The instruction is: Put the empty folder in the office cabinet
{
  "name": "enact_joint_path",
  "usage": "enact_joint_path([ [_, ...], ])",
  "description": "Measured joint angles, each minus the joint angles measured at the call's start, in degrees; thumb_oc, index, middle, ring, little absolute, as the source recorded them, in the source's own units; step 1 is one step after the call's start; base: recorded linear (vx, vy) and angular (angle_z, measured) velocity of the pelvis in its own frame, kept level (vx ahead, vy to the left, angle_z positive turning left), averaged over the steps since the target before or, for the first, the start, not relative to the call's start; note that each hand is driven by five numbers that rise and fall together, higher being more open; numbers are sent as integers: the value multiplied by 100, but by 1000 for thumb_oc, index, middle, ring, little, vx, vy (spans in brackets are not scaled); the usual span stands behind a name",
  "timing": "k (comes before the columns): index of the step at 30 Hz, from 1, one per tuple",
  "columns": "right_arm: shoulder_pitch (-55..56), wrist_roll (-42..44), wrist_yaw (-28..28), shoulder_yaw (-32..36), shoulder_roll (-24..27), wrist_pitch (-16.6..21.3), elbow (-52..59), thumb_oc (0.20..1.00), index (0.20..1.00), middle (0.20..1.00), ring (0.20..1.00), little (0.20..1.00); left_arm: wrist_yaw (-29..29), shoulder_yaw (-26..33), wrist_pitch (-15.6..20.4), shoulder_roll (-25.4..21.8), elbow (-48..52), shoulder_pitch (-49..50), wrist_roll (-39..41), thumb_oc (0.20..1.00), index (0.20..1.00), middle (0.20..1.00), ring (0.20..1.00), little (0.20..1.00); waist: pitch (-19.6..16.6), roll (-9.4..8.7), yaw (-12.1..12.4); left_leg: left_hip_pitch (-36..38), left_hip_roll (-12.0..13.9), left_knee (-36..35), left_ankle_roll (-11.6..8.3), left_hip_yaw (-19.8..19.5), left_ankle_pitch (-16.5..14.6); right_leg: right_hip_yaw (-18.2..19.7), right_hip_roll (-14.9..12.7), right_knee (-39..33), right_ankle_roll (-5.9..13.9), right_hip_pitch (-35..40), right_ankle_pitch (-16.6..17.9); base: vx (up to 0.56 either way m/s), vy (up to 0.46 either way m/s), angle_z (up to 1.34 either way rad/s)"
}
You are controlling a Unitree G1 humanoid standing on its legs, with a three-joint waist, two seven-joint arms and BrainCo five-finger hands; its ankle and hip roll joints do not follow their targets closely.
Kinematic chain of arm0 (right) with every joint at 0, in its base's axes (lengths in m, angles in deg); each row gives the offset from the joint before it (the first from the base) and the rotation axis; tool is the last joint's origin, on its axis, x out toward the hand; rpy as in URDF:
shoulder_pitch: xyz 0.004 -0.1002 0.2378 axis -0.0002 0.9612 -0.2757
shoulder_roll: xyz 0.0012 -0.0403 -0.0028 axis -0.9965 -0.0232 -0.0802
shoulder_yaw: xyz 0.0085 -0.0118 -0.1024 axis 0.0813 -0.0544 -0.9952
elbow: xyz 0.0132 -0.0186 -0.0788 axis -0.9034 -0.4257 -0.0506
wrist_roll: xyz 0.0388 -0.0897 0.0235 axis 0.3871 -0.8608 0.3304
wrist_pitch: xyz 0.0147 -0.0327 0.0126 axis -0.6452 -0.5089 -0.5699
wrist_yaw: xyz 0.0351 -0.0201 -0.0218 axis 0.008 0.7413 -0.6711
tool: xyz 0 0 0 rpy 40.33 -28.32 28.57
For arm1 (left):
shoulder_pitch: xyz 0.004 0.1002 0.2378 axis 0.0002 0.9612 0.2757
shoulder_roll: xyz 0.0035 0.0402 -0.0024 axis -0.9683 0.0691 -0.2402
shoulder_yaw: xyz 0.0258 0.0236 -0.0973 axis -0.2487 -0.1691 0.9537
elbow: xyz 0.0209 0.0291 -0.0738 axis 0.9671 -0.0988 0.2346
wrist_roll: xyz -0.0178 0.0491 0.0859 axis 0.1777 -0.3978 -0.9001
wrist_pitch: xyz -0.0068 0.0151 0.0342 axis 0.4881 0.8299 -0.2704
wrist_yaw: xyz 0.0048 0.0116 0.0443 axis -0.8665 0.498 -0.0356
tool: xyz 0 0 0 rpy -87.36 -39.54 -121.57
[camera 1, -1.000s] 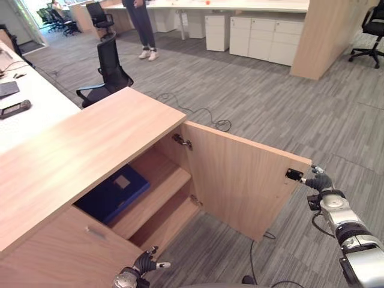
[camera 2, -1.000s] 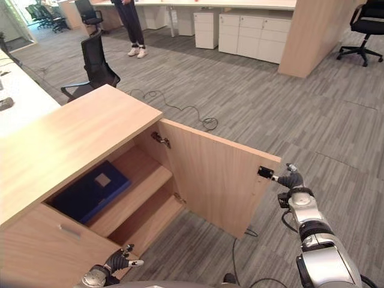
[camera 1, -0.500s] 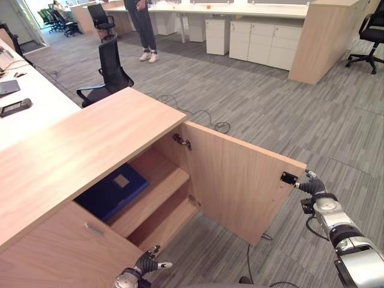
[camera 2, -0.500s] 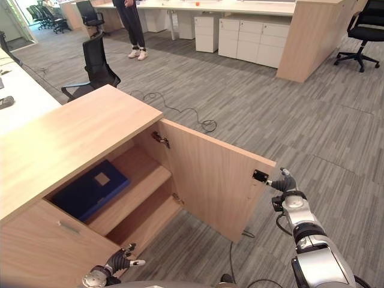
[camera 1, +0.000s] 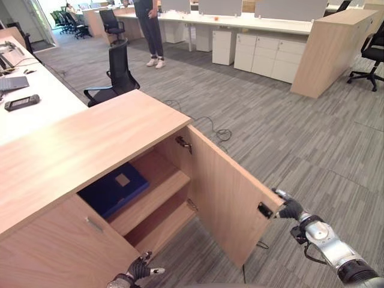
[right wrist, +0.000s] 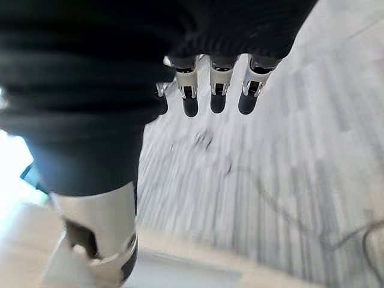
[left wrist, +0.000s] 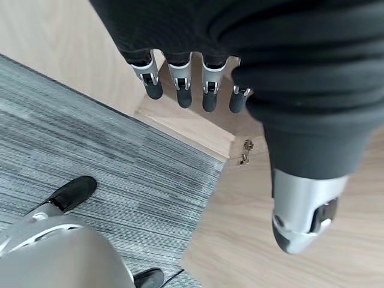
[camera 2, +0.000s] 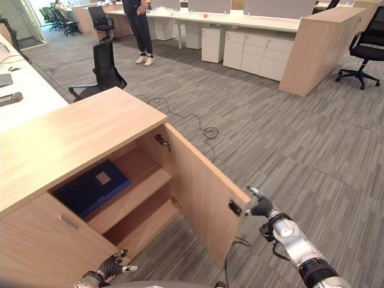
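A dark blue folder (camera 1: 114, 189) lies flat on the upper shelf inside the wooden cabinet (camera 1: 90, 144). The cabinet's right door (camera 1: 228, 204) stands partly open, swung out toward me. My right hand (camera 1: 291, 210) is at the door's free edge beside the small black catch, with its fingers (right wrist: 216, 90) straight and holding nothing. Low in front of the cabinet's left door my left hand (camera 1: 137, 271) hangs with its fingers (left wrist: 183, 90) straight and spread over the carpet by the cabinet's base.
A black office chair (camera 1: 117, 72) stands behind the cabinet, and a person (camera 1: 150, 30) stands farther back. A white desk (camera 1: 36, 111) with a phone is at the left. White drawer units (camera 1: 264, 54) and a wooden partition (camera 1: 324, 54) line the back; a loose cable (camera 1: 210, 123) lies on the carpet.
The door has swung closer to the cabinet, and my right hand has moved left with its free edge. The folder has stayed on the shelf. The camera shifted slightly.
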Motion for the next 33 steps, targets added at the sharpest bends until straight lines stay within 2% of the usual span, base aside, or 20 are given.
enact_joint_path([
  [5, 57, -102, -490, -243, -197, 222, 161, 1000, 1000, 1000, 1000, 1000, -5, 30, 5, -15, -76, -6, -139, 1000, 1000, 1000, 1000, 1000, 17, 28, 19, -95, 6, -2, -11, -178, 9, -132, -5, 2, -32, 6, -21, 11, -30, 17],
  [10, 74, -91, -623, -449, -217, 210, 530, 1000, 1000, 1000, 1000, 1000, -49, 35, 9, -7, -236, -9, -141, 1000, 1000, 1000, 1000, 1000, 55, 64, 98, -218, 25, -2, -1, -379, 17, -274, 15, 1, -38, -14, -22, 4, -46, 18],
  [14, 62, 201, -765, -684, -344, 213, 621, 1000, 1000, 1000, 1000, 1000, -58, 34, 16, 0, -335, -82, -140, 1000, 1000, 1000, 1000, 1000, 73, 64, 250, -358, 37, 0, 56, -653, 56, -462, 41, 2, -45, -13, -28, -29, -56, 28],
  [17, -152, 480, -827, -1013, -534, 215, 643, 1000, 1000, 1000, 1000, 1000, -113, 34, 7, -1, -461, -314, -135, 1000, 1000, 1000, 1000, 1000, 288, 80, 464, -660, 43, 275, 145, -959, 135, -611, 102, 11, -93, -10, -60, -114, -40, 47],
  [20, -584, 810, -541, -1044, -719, 210, 652, 1000, 1000, 1000, 1000, 1000, -226, 54, 8, 155, -632, -577, -125, 1000, 1000, 1000, 1000, 1000, 595, 174, 623, -1193, 52, 678, -174, -1266, 304, -972, 183, 41, -167, -25, -84, -173, 16, 98],
  [21, -668, 811, -421, -1027, -705, 179, 706, 1000, 1000, 1000, 1000, 1000, -263, 60, -9, 241, -744, -724, -126, 1000, 1000, 1000, 1000, 1000, 635, 127, 519, -1332, 117, 551, -284, -835, 284, -1302, 55, 23, -356, 13, -36, -78, -11, 121],
  [22, -717, 811, -389, -975, -771, 162, 707, 1000, 1000, 1000, 1000, 1000, -264, 104, -15, 253, -797, -805, -127, 1000, 1000, 1000, 1000, 1000, 773, -36, 501, -1309, 308, 767, -115, -19, 235, -1543, -94, 4, -448, 93, -83, -79, -6, 128],
  [23, -751, 808, -369, -967, -850, 164, 724, 1000, 1000, 1000, 1000, 1000, -275, 96, -50, 210, -814, -821, -127, 1000, 1000, 1000, 1000, 1000, 826, -225, 543, -1316, 402, 1103, -52, 579, 185, -1722, -328, 5, -479, 158, -101, -36, 21, 93],
  [24, -776, 807, -358, -972, -922, 165, 772, 1000, 1000, 1000, 1000, 1000, -272, 101, -60, 168, -841, -814, -127, 1000, 1000, 1000, 1000, 1000, 866, -426, 556, -1315, 479, 1453, -64, 1107, 172, -1863, -515, 2, -473, 206, -99, 96, 40, 113],
  [25, -790, 803, -326, -955, -1013, 165, 840, 1000, 1000, 1000, 1000, 1000, -275, 130, -77, 138, -842, -765, -130, 1000, 1000, 1000, 1000, 1000, 893, -606, 452, -1253, 565, 1848, -95, 1463, 172, -2148, -719, 14, -276, 418, -162, 106, 30, 130],
  [26, -775, 802, -310, -892, -999, 155, 837, 1000, 1000, 1000, 1000, 1000, -273, 135, -72, 152, -813, -686, -136, 1000, 1000, 1000, 1000, 1000, 854, -538, 374, -1107, 557, 1758, -139, 1446, 202, -2156, -718, 6, -128, 548, -262, 171, 96, 157],
  [27, -675, 804, -272, -731, -951, 129, 829, 1000, 1000, 1000, 1000, 1000, -271, 123, -72, 185, -801, -667, -137, 1000, 1000, 1000, 1000, 1000, 774, -404, 293, -938, 528, 1561, -80, 1410, 264, -2098, -609, 29, -50, 648, -288, 114, 115, 123],
  [28, -594, 803, -250, -586, -906, 103, 806, 1000, 1000, 1000, 1000, 1000, -271, 91, -73, 187, -787, -574, -146, 1000, 1000, 1000, 1000, 1000, 641, -254, 313, -786, 466, 1200, -12, 1424, 70, -2164, -539, 81, 67, 680, -329, 125, 147, 86],
  [29, -561, 804, -232, -429, -1030, 82, 714, 1000, 1000, 1000, 1000, 1000, -273, 97, -73, 121, -795, -500, -150, 1000, 1000, 1000, 1000, 1000, 599, -352, 382, -683, 321, 974, -15, 1425, 93, -2178, -633, 146, 124, 690, -339, 79, 143, 69],
  [30, -530, 817, -164, -363, -1179, 33, 703, 1000, 1000, 1000, 1000, 1000, -279, 189, -117, -61, -829, -433, -189, 1000, 1000, 1000, 1000, 1000, 526, -588, 435, -675, 38, 804, 78, 1225, 131, -2196, -826, 323, 237, 670, -362, 33, 113, 54],
  [33, -555, 914, -79, -347, -1322, 35, 704, 1000, 1000, 1000, 1000, 1000, -274, 253, -229, -309, -793, -418, -280, 1000, 1000, 1000, 1000, 1000, 448, -749, 618, -754, -186, 825, 225, 1047, 59, -2161, -1116, 748, 244, 531, -453, 24, 151, 49],
])
